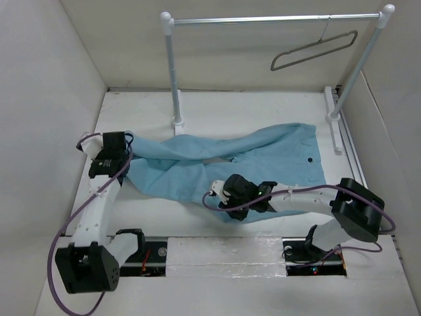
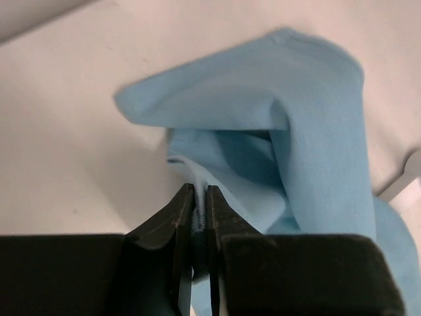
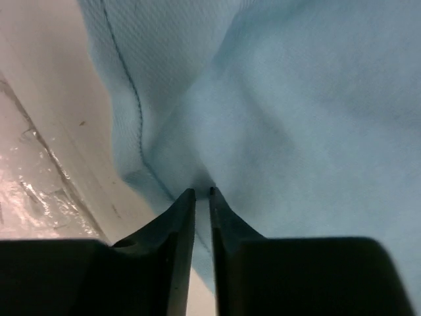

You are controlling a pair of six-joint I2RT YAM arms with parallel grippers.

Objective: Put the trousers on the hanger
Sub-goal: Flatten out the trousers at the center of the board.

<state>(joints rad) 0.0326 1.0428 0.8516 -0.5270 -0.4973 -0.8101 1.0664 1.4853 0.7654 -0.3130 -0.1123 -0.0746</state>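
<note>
Two pinches worry us. Our left gripper (image 2: 200,187) is clenched on a thin fold at a leg end of the trousers (image 1: 263,155), which lie flat mid-table. The right gripper (image 3: 202,191) is nearly closed against the cloth, but we cannot tell if it grasps. Such shallow bites may slip on lifting. The hanger (image 1: 314,49) hangs far right on the rack (image 1: 263,20), whose posts flank the route.

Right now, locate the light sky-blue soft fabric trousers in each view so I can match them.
Top external: sky-blue trousers spread across the picture's middle.
Left wrist: centre and right, edge pinched in left gripper.
Right wrist: filling the upper right.
Shared landmark: white table.
</note>
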